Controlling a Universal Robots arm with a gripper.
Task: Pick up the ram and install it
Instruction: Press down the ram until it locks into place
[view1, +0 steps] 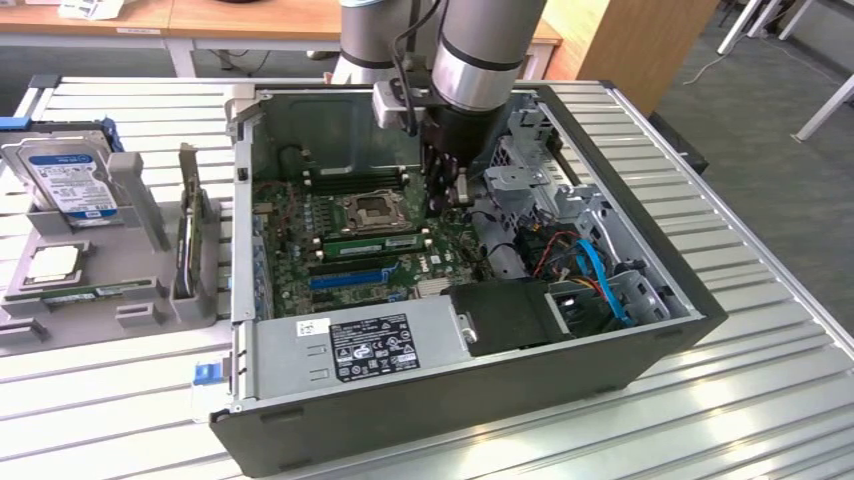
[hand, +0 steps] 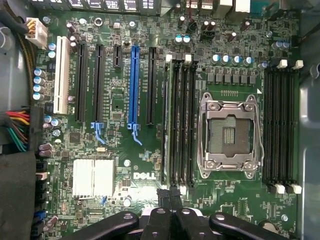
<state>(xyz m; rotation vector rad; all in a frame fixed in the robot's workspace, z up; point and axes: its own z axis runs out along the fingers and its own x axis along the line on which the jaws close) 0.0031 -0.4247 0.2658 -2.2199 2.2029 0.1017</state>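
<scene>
In the exterior view a long thin green ram stick (view1: 370, 244) with dark chips stands on edge in a memory slot just in front of the CPU socket (view1: 370, 211), inside the open computer case (view1: 534, 380). My gripper (view1: 449, 203) hangs low over the motherboard, at the end of that slot bank toward the exterior view's right. In the wrist view the black memory slots (hand: 178, 120) run away from my gripper (hand: 169, 193); its two fingertips (hand: 162, 194) sit together with nothing between them. Seen edge-on there, the ram cannot be told apart from the slots.
A long blue slot (view1: 352, 272) lies in front of the ram. The power supply (view1: 358, 345) and drive cage with cables (view1: 574, 260) crowd the case. Left of the case, a grey rack (view1: 80, 300) holds a hard drive (view1: 67, 175), an upright card (view1: 191, 235) and another green stick (view1: 96, 291).
</scene>
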